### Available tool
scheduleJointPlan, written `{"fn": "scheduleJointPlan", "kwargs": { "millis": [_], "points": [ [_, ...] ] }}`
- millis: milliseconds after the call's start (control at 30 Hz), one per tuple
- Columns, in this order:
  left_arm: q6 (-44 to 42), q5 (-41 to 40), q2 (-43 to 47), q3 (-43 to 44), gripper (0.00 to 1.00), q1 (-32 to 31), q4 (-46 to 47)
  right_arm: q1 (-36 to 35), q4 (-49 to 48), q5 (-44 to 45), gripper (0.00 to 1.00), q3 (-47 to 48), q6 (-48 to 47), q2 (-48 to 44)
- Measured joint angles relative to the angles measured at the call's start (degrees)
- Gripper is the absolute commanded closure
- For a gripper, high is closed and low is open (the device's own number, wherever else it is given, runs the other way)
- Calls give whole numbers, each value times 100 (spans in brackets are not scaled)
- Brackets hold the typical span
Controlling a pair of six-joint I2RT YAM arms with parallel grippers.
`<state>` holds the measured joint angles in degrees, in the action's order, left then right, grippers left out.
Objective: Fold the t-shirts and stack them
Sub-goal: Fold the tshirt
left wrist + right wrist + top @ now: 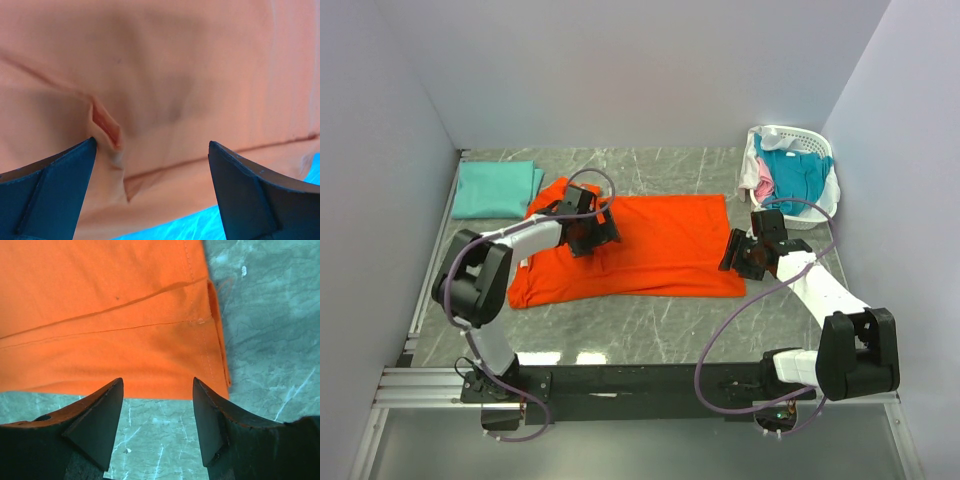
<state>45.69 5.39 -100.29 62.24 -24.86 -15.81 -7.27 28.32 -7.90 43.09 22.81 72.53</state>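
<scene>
Bearing an orange t-shirt [660, 250], marbled table [650, 330] meets pale walls [620, 70].

From above, the left pincer [594, 233] and its wrist covered part of the orange t-shirt [670, 250] near its left end and hid its own tips, while the teal-blue, pink and white t-shirts [790, 175] lay bunched in the basket [828, 200], their number impossible to tell. The left wrist view was blurred, its cloth washed pale and cut off by the top and side edges; each wrist view cut its own fingers [45, 195] off at the bottom.
</scene>
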Motion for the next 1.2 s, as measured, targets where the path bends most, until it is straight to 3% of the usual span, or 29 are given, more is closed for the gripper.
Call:
{"fn": "scheduleJointPlan", "kwargs": {
  "millis": [533, 767, 967, 1200],
  "points": [
    [-24, 46, -581, 625, 1, -33, -146, 0, 4, 138, 35, 2, -7, 46],
    [-59, -437, 42, 645, 1, -35, -417, -94, -9, 70, 34, 9, -44, -39],
    [-42, -883, 907, 361, 1, -35, -409, -774, -28, 144, 27, 269, -79, 17],
    [70, -1019, 990, -640, 0, 55, -437, -1386, -297, 372, 19, 610, -26, 767]
  ]
}}
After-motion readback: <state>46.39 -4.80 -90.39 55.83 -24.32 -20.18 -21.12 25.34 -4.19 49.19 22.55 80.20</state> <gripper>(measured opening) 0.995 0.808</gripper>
